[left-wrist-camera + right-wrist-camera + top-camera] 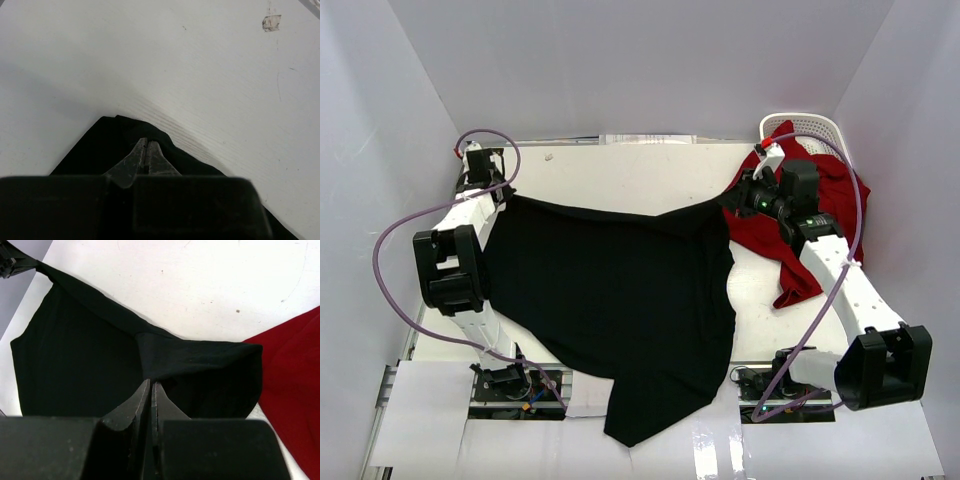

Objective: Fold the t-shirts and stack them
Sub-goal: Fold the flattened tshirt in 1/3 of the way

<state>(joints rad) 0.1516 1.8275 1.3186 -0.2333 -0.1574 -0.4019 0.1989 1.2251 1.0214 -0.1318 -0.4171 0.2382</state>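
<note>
Left end effector [146,142] is pinched tight on one far corner of the black t-shirt [620,290]. From there the shirt spreads out plain and wrinkly over the bench [620,165] to the right end effector [150,384], with one tail drooping past the near edge. That one is clamped shut on the other corner, cloth bunched at its tips. Just right of it the red t-shirt [825,200] lies crumpled, partly over the white basket [810,125].

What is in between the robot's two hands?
The black t-shirt stretches from the left hand to the right hand, and each hand pinches its far edge. The top view shows this best.
</note>
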